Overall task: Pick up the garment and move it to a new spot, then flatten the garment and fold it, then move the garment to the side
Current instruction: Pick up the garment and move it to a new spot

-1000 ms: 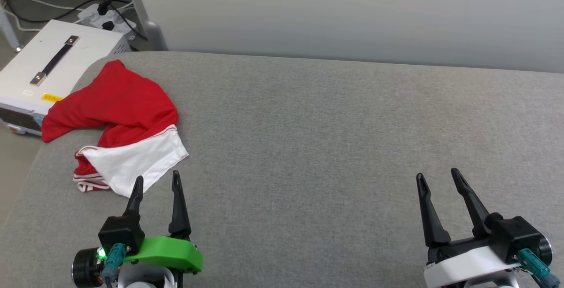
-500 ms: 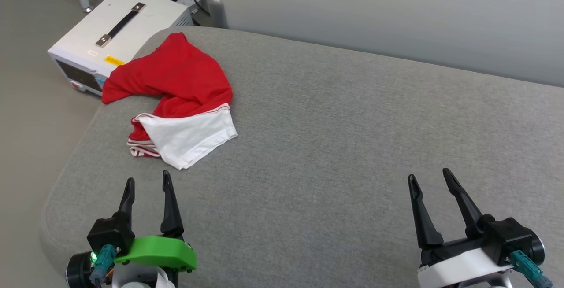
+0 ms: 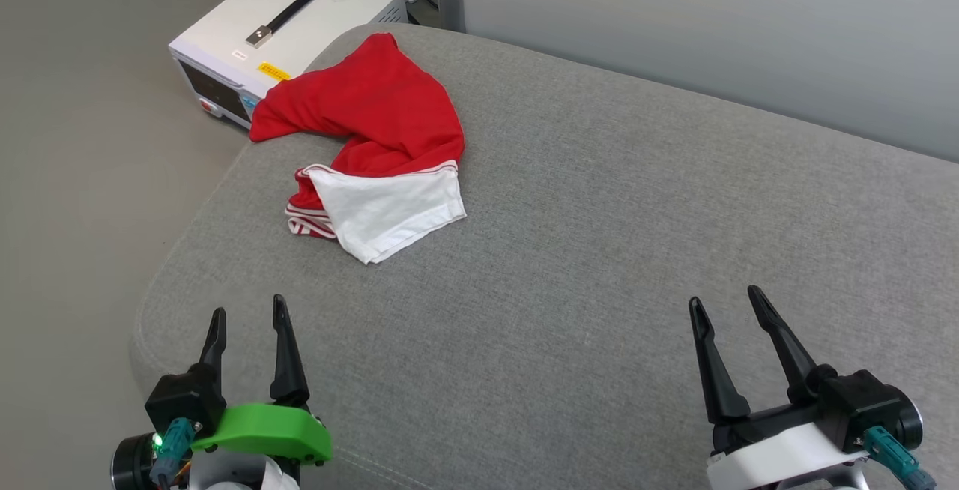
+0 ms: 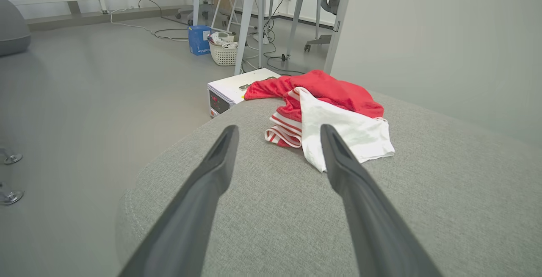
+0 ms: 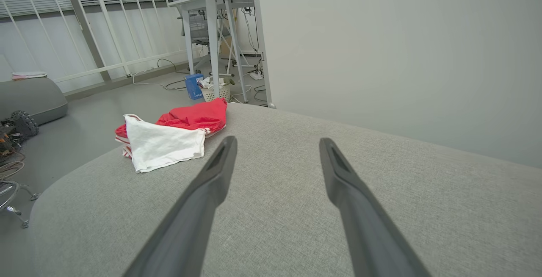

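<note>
Bright, even, soft light, shadows faint; wrist views bow at the edges, sharp beyond the left claw, softer near its base

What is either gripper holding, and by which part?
Nothing. The left gripper and right gripper are open and empty; the garment lies apart on the cushion.

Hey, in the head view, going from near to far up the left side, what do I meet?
left gripper → garment → white box
</note>
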### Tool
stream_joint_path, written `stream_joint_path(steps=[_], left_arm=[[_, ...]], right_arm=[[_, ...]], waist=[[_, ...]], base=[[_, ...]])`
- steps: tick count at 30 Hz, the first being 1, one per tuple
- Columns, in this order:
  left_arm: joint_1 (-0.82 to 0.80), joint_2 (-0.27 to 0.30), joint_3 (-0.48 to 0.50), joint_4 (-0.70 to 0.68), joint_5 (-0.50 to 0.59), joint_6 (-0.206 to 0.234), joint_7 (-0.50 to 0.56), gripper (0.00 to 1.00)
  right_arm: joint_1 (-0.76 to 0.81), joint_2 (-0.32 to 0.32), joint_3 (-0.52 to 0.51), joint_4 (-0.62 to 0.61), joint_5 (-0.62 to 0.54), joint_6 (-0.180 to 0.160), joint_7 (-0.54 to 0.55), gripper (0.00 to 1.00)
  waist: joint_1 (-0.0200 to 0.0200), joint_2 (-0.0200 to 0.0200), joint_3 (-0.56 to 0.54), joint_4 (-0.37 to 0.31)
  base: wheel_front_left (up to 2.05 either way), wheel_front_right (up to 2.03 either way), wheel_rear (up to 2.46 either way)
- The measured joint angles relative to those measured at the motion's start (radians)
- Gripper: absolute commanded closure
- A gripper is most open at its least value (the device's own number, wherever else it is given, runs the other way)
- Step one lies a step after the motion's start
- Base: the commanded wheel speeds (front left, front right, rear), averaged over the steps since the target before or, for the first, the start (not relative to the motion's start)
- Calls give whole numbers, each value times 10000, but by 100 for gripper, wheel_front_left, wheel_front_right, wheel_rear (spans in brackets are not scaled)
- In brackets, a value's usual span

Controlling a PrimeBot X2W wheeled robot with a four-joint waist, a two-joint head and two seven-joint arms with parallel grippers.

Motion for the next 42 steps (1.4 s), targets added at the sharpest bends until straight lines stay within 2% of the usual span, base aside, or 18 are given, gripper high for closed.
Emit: stream_joint_path(steps=[4,8,10,13,18,22,25,31,32,38,42], left_arm=[[0,0,0,36,-61,-2,0,0],[-24,0,58,107,-71,-186,0,0],[-166,-4,257,201,-15,-435,0,0],[-1036,79,700,443,102,-1045,0,0],[-3274,945,855,1294,127,-1684,-2,0],[-5102,1732,493,2297,-274,-1833,127,0],[-6386,2399,-251,2905,-746,-1873,798,0],[-8290,3804,-2228,3664,-2345,-1879,3335,0],[-8906,4401,-3212,3854,-3354,-1879,4984,0],[-9657,5465,-4765,3994,-5162,-1879,8038,0],[-9713,5900,-5712,3967,-5762,-1879,9231,0]], right_arm=[[0,0,10,2,0,0,0,0],[-9,-29,69,2,0,0,0,0],[-49,-61,111,-6,-2,0,0,0],[-212,-180,165,-63,-15,0,0,0],[-565,-489,203,-205,-46,0,-2,0],[-956,-719,148,-347,-100,0,-2,0],[-1225,-857,109,-439,-100,0,-2,0],[-1585,-1014,159,-552,-100,0,-2,0],[-1734,-1095,161,-614,-102,0,-2,0],[-2012,-1254,148,-765,-117,0,-2,0],[-2153,-1327,77,-823,-182,0,-2,0]], waist=[[0,0,2,149],[0,0,41,145],[0,0,92,92],[0,0,241,-33],[0,0,653,-252],[0,0,1103,-508],[0,0,1468,-715],[1,0,2133,-1176],[1,0,2436,-1404],[1,0,3063,-1828],[1,0,3430,-2075]], base=[[0,0,0],[0,0,0],[0,0,0],[0,0,0],[0,0,0],[0,0,0],[0,0,0],[0,0,0],[0,0,0],[0,0,0],[0,0,0]])
